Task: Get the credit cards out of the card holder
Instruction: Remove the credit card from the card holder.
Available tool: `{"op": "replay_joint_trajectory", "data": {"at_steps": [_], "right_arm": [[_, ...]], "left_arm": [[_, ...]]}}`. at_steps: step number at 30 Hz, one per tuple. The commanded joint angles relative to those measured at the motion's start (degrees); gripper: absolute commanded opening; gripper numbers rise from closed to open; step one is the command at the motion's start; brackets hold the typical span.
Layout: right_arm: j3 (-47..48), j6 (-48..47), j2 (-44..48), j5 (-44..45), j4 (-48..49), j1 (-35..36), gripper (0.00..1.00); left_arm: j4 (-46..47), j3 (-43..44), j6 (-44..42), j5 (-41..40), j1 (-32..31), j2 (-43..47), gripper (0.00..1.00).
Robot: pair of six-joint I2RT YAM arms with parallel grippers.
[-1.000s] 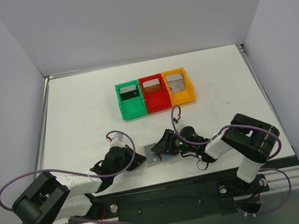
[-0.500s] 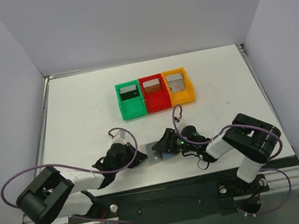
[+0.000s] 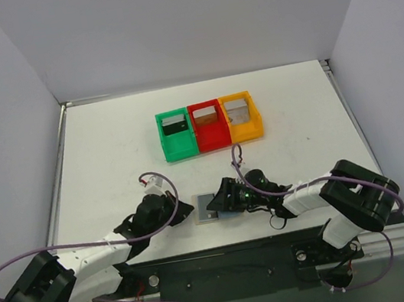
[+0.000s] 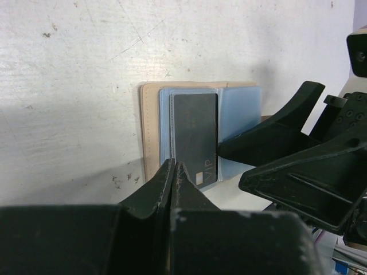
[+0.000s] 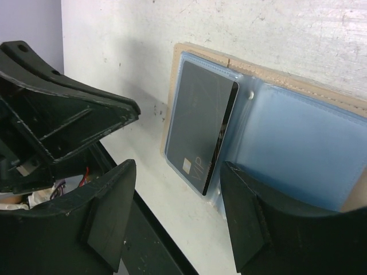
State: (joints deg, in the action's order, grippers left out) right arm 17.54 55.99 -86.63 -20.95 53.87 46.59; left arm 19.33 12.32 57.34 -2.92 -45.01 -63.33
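Note:
The card holder (image 3: 209,210) lies open on the table between both grippers, tan border (image 4: 151,126) with two bluish panels (image 5: 304,137). A dark credit card marked VIP (image 4: 195,137) sits in its left panel, one long edge lifted out of the sleeve (image 5: 202,123). My left gripper (image 4: 175,167) is shut and empty, its tip at the holder's near left edge (image 3: 186,211). My right gripper (image 5: 180,213) is open, its jaws either side of the card's near corner, one finger (image 4: 261,137) reaching the holder's fold. It shows in the top view (image 3: 220,202).
A green bin (image 3: 179,145), a red bin (image 3: 209,136) and an orange bin (image 3: 244,127) stand in a row at the back of the table, each with a card upright inside. The table's front edge and a black rail run just in front of the grippers.
The left arm's elbow has swung down and to the left, the right arm's elbow to the right. Both grippers stay at the holder, which has not moved.

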Motion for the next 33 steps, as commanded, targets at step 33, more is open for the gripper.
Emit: {"op": "replay_joint_trajectory", "data": {"at_steps": [33], "right_arm": [[3.1,-2.9,1.9,0.5,-5.6,0.3,0.57]], "left_arm": [[9.9,1.8,0.8,3.9,-0.2,-7.4,0.0]]}}
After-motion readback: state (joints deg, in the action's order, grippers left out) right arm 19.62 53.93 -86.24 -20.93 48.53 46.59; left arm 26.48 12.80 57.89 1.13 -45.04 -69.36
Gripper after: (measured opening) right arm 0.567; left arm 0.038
